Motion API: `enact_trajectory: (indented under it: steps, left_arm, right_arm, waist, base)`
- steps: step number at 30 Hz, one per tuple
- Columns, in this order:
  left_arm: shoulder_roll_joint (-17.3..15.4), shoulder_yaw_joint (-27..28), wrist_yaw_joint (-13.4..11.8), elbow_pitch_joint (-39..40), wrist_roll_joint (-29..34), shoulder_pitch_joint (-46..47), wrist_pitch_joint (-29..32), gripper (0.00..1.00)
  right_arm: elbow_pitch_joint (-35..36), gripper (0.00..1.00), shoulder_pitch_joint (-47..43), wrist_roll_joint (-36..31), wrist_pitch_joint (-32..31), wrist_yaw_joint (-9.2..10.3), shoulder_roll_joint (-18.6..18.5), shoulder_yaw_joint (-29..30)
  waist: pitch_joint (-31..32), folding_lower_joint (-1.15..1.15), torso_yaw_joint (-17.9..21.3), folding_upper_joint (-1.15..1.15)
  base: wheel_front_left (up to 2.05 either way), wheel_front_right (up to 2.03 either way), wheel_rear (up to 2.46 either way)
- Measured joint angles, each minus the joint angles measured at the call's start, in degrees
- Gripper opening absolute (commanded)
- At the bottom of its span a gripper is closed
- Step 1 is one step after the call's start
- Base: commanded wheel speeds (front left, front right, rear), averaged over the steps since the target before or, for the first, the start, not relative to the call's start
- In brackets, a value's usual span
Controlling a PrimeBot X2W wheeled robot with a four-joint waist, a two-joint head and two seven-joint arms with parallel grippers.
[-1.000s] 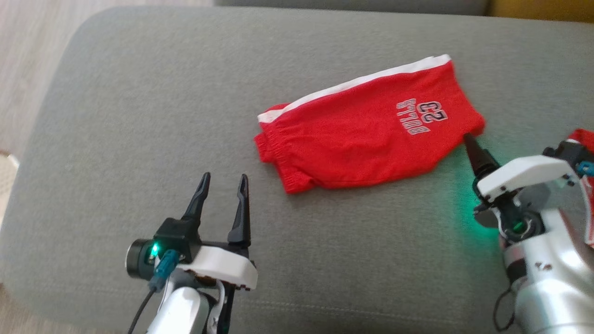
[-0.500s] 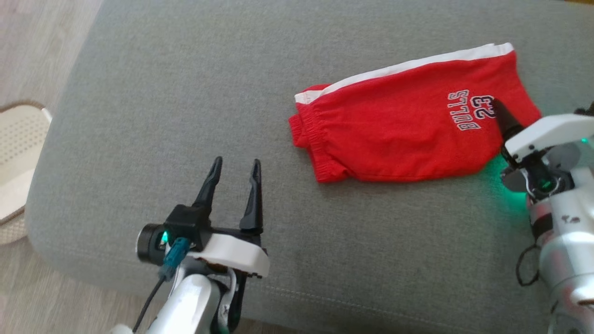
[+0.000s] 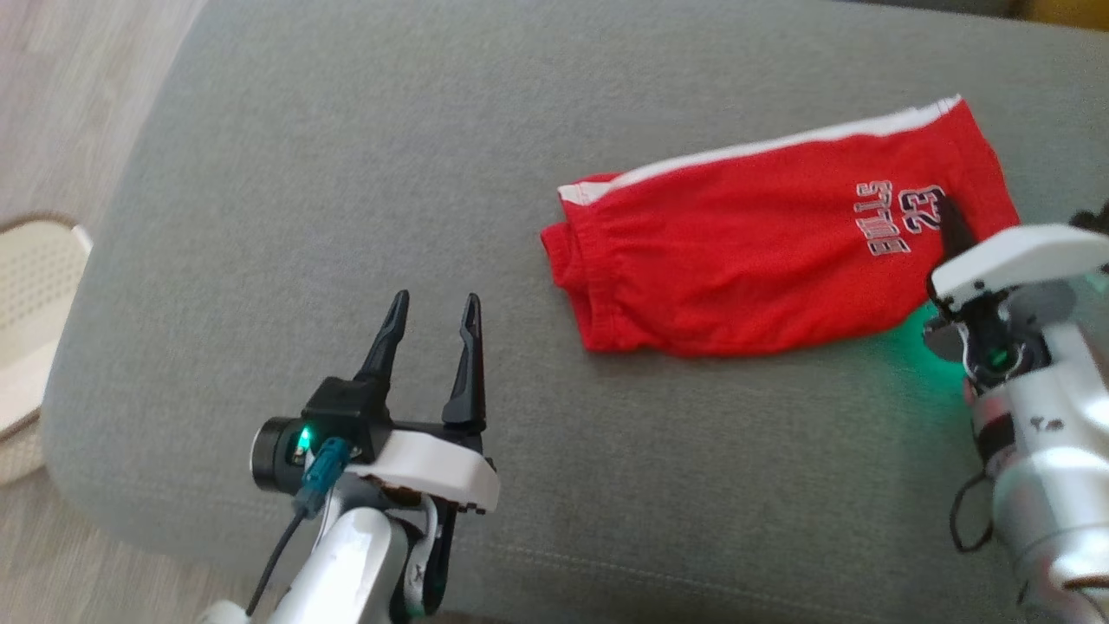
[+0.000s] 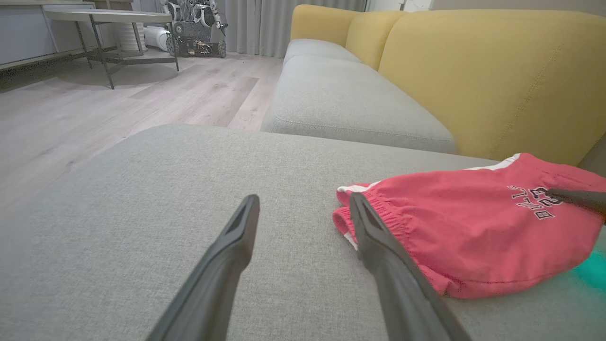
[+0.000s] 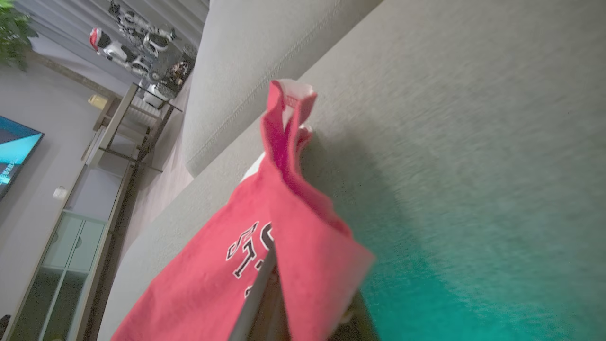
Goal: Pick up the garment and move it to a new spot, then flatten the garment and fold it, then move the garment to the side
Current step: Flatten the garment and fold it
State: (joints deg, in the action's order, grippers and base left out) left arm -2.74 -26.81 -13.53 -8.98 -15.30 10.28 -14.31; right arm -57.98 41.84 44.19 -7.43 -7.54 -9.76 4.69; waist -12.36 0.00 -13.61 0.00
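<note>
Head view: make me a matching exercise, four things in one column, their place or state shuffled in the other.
1 left gripper
2 right gripper
3 red shorts
4 pale basket

a shut on a corner of the shorts
b off the left edge of the grey cushion
c open, holding nothing
d lying on the cushion

Pairs: 1-c, 2-a, 3-d, 4-b
</note>
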Motion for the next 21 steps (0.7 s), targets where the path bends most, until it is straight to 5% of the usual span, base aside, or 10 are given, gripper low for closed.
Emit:
enact_trajectory:
  steps: [11,21]
  left_arm:
    - [0.00,2.82,1.29,-0.56,0.01,-2.54,0.00,1.00]
    - [-0.03,3.87,2.02,-0.58,0.01,-5.41,0.00,1.00]
  right_arm:
    - [2.96,0.00,-10.07,1.29,8.84,0.00,0.22,0.43]
    - [2.57,0.00,-13.00,-4.44,11.82,0.00,0.63,1.03]
  waist:
    - [5.29,0.00,5.36,0.00]
    - [8.78,0.00,9.70,0.00]
  base:
    - [0.00,0.00,0.00]
    - [0.00,0.00,0.00]
